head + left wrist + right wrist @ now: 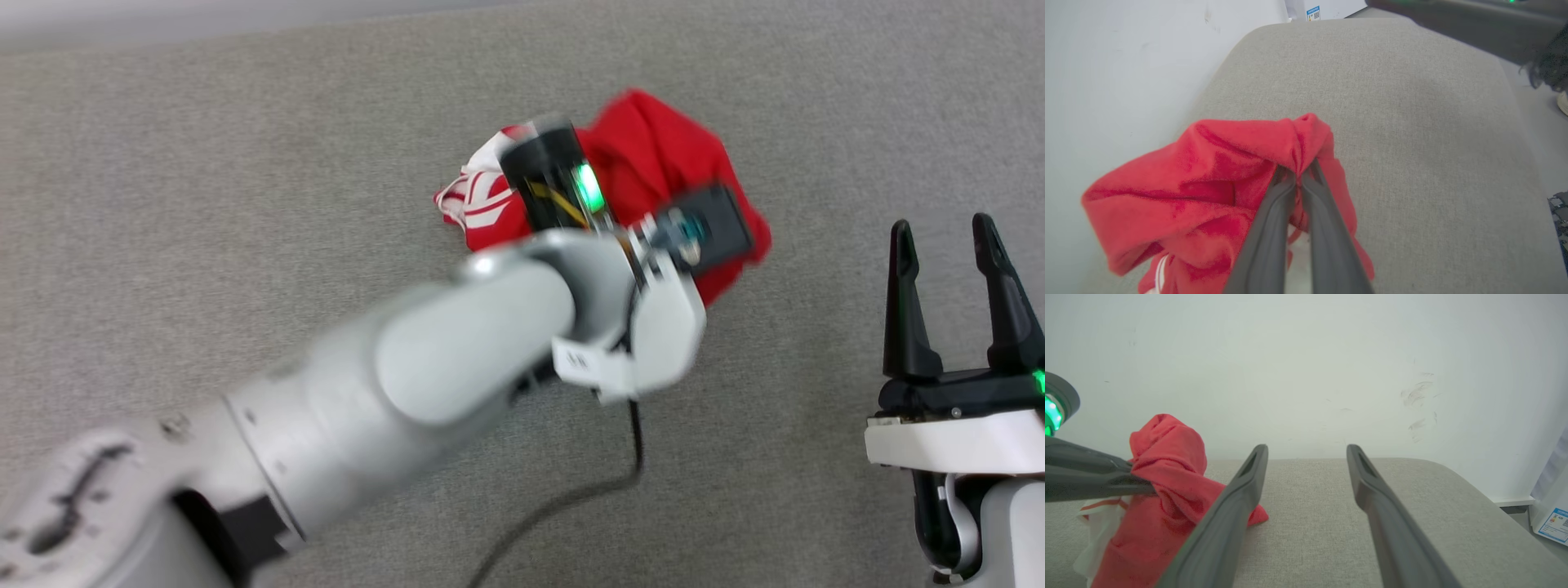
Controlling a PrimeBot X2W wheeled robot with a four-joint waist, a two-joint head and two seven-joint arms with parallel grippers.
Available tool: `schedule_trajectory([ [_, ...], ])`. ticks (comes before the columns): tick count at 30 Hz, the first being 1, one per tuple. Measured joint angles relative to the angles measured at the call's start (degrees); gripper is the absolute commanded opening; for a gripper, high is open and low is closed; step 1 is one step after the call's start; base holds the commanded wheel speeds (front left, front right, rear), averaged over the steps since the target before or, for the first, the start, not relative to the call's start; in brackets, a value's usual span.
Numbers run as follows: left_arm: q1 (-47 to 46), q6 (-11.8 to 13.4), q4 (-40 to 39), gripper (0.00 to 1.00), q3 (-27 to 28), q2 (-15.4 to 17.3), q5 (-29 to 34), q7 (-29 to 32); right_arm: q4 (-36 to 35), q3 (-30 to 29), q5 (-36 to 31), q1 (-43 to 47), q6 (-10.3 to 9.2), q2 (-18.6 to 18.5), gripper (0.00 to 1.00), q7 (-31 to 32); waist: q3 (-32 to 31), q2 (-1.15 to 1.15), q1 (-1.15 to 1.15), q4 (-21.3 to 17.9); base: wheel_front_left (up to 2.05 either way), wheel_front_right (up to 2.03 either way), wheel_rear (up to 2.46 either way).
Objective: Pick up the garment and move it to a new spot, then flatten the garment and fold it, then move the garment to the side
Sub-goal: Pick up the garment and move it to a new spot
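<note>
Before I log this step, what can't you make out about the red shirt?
Head view: blurred left arm covers much of the garment.
Left wrist view: bottom edge cuts it off.
Right wrist view: a finger of the right gripper hides its lower part.
Any lettering: buried in folds.

The left end effector (1298,173) is pinched closed on a bunched fold of the red garment (1208,175). The garment bulges crumpled to the fingers' left, above a grey fabric surface (1412,143) beside a white wall (1106,81).

Bunched red garment (1208,183) with white striped trim, partly lifted.
</note>
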Motion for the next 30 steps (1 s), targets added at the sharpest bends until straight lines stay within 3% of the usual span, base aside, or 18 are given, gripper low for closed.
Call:
schedule_trajectory([
  [7,13.1,0.0,1.9,0.00,-0.2,-5.3,7.6,4.4,-0.3,0.1,0.6,-0.6,0.00,0.0,1.00,0.0,1.5,0.00,0.00,-1.2,0.00,0.00,0.00],
  [13,20.6,0.0,1.2,0.00,-0.2,-6.3,11.1,7.9,0.1,0.5,0.9,-1.0,0.00,0.0,1.00,0.0,2.1,0.00,0.00,-1.3,0.00,0.00,0.00],
  [16,20.6,0.0,1.2,0.00,-0.2,-6.3,11.1,6.0,0.5,0.4,0.8,-1.0,0.00,0.0,1.00,0.0,1.5,0.00,0.00,-0.9,0.00,0.00,0.00],
  [17,20.2,0.0,1.5,0.29,-0.2,-6.3,11.2,4.9,0.6,0.4,0.8,-1.0,0.00,0.0,1.00,0.0,1.2,0.00,0.00,-0.8,0.00,0.00,0.00],
  [18,19.6,0.0,1.7,0.95,-0.3,-6.2,11.3,2.8,0.7,0.4,0.6,-0.9,0.00,0.0,1.00,0.0,0.8,0.00,0.00,-0.6,0.00,0.00,0.00],
  [19,18.7,0.0,2.3,1.00,-0.3,-6.3,11.1,-0.1,0.8,0.3,0.5,-0.7,0.00,0.0,1.00,0.0,0.4,0.00,0.00,-0.5,0.00,0.00,0.00],
  [24,16.5,0.4,5.7,1.00,2.0,-7.2,9.6,-13.2,1.4,0.0,-0.3,1.3,0.00,0.0,1.00,0.0,-2.7,0.00,0.00,0.7,0.00,0.00,0.00],
  [30,17.9,5.6,6.1,1.00,6.3,-7.5,9.5,-22.0,1.7,0.4,-1.1,3.7,0.00,0.0,1.00,0.0,-7.0,0.00,0.00,2.5,0.00,0.00,0.00],
])
